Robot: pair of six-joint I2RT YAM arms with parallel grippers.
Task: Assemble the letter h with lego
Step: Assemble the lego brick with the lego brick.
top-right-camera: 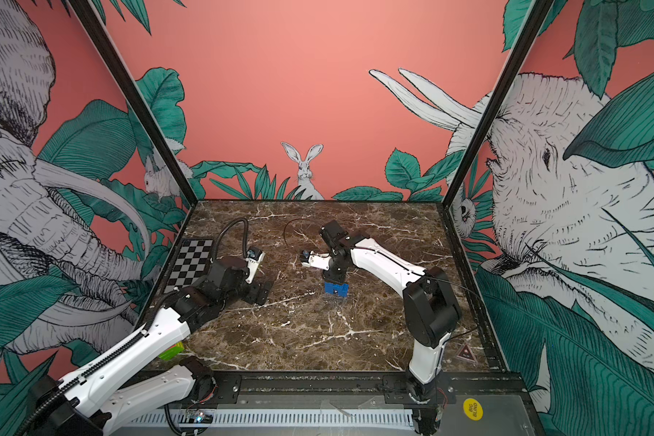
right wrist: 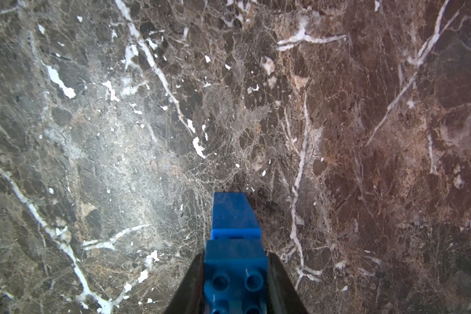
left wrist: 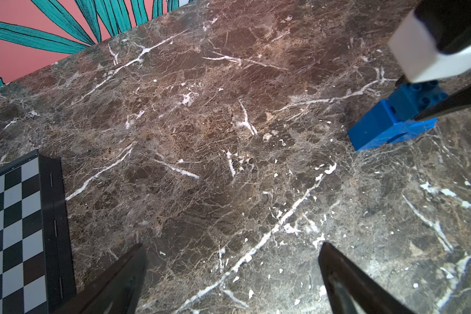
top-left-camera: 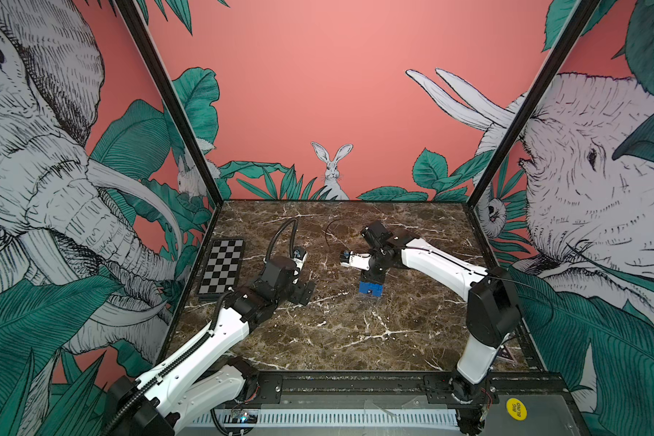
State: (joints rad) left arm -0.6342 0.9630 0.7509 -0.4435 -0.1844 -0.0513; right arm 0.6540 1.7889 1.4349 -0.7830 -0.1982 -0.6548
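dark brown marble table (top-left-camera: 337, 332), veined in white, floors a booth papered in pink jungle prints; a chessboard (top-left-camera: 221, 266) lies along its left edge. near the middle stands the lego (top-left-camera: 370, 288), blue bricks pressed into a small upright stack with its foot on the marble. both top views show a dark notch low in its front. the right gripper (right wrist: 235, 258) reaches it from above and pinches the studded top brick (right wrist: 235, 280) between its dark fingers, one on each flat side wall. the left gripper (left wrist: 232, 246) hangs spread apart over bare marble, well away from the stack, holding nothing. the bricks look light, hard and glossy: they should not deform, but would likely slip out of a shallow pinch. the flat opposite walls are the sound place to hold, not the studs. the joints hold by friction alone, so a sideways pull could probably split the stack or tip it.
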